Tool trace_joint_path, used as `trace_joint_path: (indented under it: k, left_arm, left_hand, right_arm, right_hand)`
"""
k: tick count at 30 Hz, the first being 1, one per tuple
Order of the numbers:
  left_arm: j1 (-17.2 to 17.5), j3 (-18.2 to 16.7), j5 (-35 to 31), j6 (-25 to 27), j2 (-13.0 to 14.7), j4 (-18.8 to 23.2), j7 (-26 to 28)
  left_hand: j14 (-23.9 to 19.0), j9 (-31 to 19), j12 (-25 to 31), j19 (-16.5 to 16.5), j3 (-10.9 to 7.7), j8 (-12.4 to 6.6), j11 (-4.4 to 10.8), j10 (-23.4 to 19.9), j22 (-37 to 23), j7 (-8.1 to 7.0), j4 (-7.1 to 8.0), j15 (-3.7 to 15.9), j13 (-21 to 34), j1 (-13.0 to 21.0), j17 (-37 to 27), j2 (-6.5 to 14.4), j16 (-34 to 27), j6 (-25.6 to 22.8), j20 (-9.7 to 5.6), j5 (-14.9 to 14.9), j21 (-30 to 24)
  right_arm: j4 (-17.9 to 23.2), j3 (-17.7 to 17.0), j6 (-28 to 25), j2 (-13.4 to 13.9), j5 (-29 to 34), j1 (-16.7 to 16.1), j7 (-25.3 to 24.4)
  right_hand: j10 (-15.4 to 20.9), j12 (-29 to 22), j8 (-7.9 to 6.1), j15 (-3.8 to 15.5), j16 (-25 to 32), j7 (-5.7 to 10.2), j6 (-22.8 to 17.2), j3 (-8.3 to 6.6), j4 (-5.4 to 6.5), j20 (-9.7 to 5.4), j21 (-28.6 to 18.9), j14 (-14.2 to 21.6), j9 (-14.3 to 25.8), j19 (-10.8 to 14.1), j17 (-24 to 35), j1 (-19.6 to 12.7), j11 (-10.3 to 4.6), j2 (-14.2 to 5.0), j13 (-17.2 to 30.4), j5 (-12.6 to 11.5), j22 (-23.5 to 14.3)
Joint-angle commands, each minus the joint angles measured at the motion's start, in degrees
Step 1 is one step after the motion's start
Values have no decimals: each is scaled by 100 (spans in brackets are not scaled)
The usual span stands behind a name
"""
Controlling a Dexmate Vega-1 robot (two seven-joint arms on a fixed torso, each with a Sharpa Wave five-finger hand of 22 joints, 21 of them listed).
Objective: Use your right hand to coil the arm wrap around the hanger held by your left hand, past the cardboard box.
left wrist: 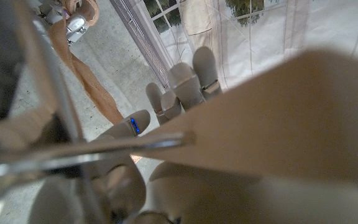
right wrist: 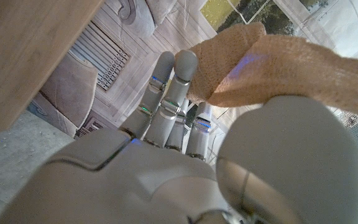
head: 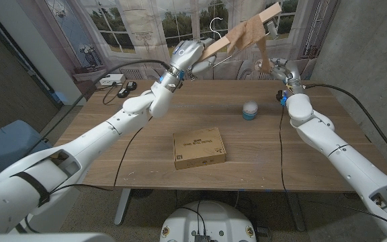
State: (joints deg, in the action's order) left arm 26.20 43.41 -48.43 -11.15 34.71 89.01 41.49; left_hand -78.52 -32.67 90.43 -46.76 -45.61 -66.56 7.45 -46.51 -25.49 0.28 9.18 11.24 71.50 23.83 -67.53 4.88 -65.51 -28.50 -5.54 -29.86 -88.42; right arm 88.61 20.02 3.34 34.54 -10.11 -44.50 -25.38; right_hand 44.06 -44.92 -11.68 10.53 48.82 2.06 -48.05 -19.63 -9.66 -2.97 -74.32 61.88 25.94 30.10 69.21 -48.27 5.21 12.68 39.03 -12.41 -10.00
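Wrap (head: 250,32): soft, light cloth, partly coiling round the hanger (head: 244,30) that my left hand (head: 188,55) is gripping aloft; my right hand (head: 279,69) is pinching its hanging tail, probably the best hold.

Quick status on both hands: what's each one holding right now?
Left hand: holding the wooden hanger, raised above the table's far edge.
Right hand: holding the tan arm wrap, which runs up to the hanger.

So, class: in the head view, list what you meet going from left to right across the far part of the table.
Left hand → hanger → arm wrap → right hand.
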Motion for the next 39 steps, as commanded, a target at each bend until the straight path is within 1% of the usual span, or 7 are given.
trace_joint_path:
  k: [1, 8, 13, 19, 26, 33, 39]
  left_arm:
    - [-35, -59, 92, 497, 11, 240, -1365]
    - [-64, -28, -29, 807, -27, 286, -1651]
    - [-92, 25, -158, 1019, -27, 324, -1828]
    - [-117, 84, -269, 1159, 6, 387, -1997]
    - [-106, 155, -515, 1376, -3, 458, -1991]
    - [-52, 229, -824, 1795, -56, 594, -2069]
    - [-29, 258, -908, 1895, -34, 689, -2110]
  left_hand:
    - [-6, -6, 34, -53, -18, -35, 18, -36, 0, 9, 9, 13, 16, -99, -4, 130, -19, -48, -331, 10, -11]
    - [-27, 29, 36, -54, -19, -39, 15, -46, 5, 13, 3, 16, 16, -95, -9, 123, -39, -55, -327, 13, -13]
    - [-15, 28, 37, -52, -21, -52, 16, -49, 3, 8, 1, 14, 17, -91, 11, 121, -26, -41, -332, 14, -19]
    - [-21, 32, 37, -41, -21, -62, 20, -50, -18, 0, -3, 16, 17, -86, -5, 114, -42, -42, -335, 13, -33]
    - [-21, 55, 38, -50, -25, -74, 14, -53, -6, 20, -6, 32, 17, -77, -42, 110, -73, -48, -344, 12, -28]
    - [-5, 48, 39, -64, -29, -92, 17, -62, -2, 9, -8, 13, 17, -69, 38, 115, -18, -50, -349, 12, -34]
    - [-27, 40, 39, -65, -31, -106, 22, -59, -9, 6, -9, 21, 17, -62, 16, 115, -43, -43, -357, 15, -38]
  right_arm:
    - [-79, 72, 208, -186, -155, -530, -238]
    - [16, 67, 252, -214, -107, -759, -439]
    - [253, 86, 171, -176, 107, -958, -685]
    - [634, 75, -61, -108, 442, -1211, -1032]
    - [1019, 52, -457, -69, 739, -1498, -1343]
    - [1160, 61, -615, -178, 894, -1750, -1620]
    - [1136, 36, -549, -367, 932, -1912, -1889]
  right_hand:
    - [1123, -7, -56, 181, 6, -452, -1339, -206, 134, -142, 2, 2, 10, 17, 12, -2098, -651, -2121, 43, -31, -10]
    - [1136, 3, -55, 181, 3, -458, -1341, -203, 136, -142, 1, 4, 7, 8, 0, -2099, -655, -2122, 27, -28, -11]
    - [1120, -2, -54, 177, 8, -461, -1338, -204, 137, -140, -2, 5, 8, 13, 8, -2100, -648, -2125, 50, -27, -11]
    - [1130, 9, -60, 177, 15, -465, -1339, -209, 134, -143, -5, -2, 18, 13, 19, -2106, -654, -2125, 32, -26, -10]
    - [1146, -1, -56, 178, 8, -471, -1349, -204, 135, -142, -10, -5, 7, 24, 0, -2105, -642, -2121, 45, -23, -9]
    - [1155, 10, -56, 177, 15, -485, -1355, -205, 135, -140, -12, 2, 5, 27, 6, -2107, -647, -2123, 29, -23, -8]
    - [1162, 14, -59, 175, 25, -481, -1358, -209, 136, -136, -15, 4, 7, 38, 19, -2107, -637, -2123, 22, -23, -7]
